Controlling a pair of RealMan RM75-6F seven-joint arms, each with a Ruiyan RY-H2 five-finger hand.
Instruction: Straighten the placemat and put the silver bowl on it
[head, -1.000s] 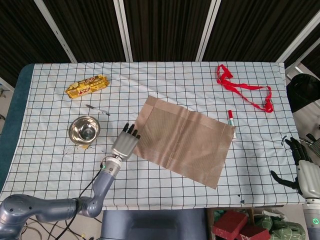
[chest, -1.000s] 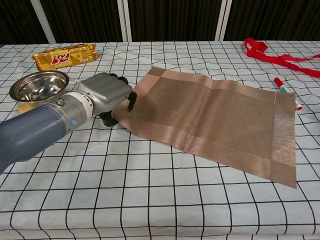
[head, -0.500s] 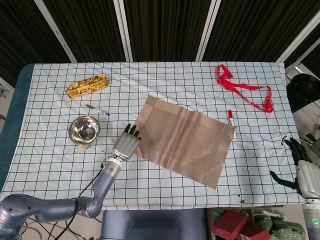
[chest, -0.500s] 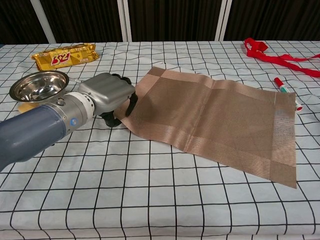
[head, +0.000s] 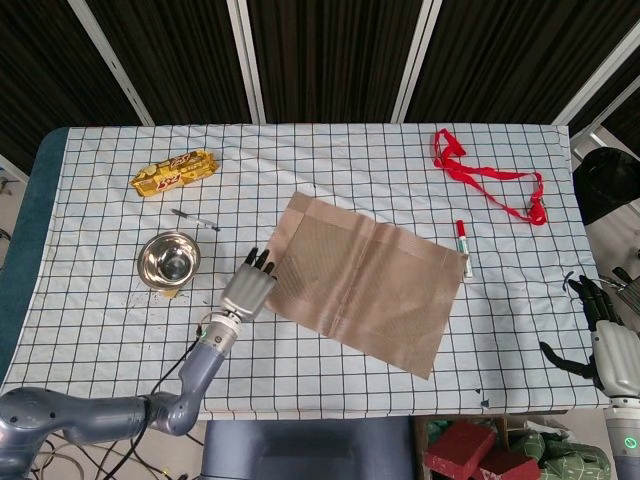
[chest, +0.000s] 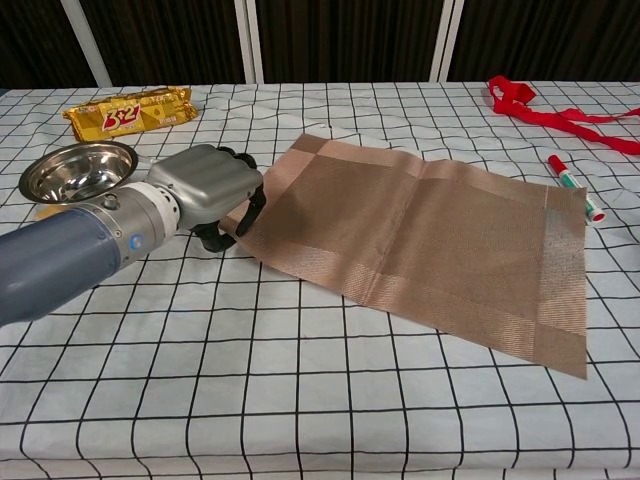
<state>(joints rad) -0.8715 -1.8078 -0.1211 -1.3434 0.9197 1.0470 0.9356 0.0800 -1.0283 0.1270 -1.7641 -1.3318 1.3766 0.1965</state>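
The tan woven placemat (head: 360, 280) (chest: 430, 240) lies askew in the middle of the checked tablecloth, its long side slanting down to the right. My left hand (head: 248, 292) (chest: 205, 190) is at the mat's left corner, fingers curled over the edge and gripping it. The silver bowl (head: 169, 260) (chest: 78, 170) stands upright and empty to the left of that hand, apart from it and off the mat. My right hand (head: 605, 335) hangs beyond the table's right edge, fingers spread, holding nothing.
A yellow snack pack (head: 175, 171) (chest: 128, 112) lies at the back left and a thin black pen (head: 195, 220) beside the bowl. A red-capped marker (head: 463, 247) (chest: 572, 182) lies at the mat's right corner. A red ribbon (head: 485, 175) (chest: 545, 110) sprawls at the back right.
My left hand has drawn back slightly to the left, and the placemat slid with it. The right hand stayed still.
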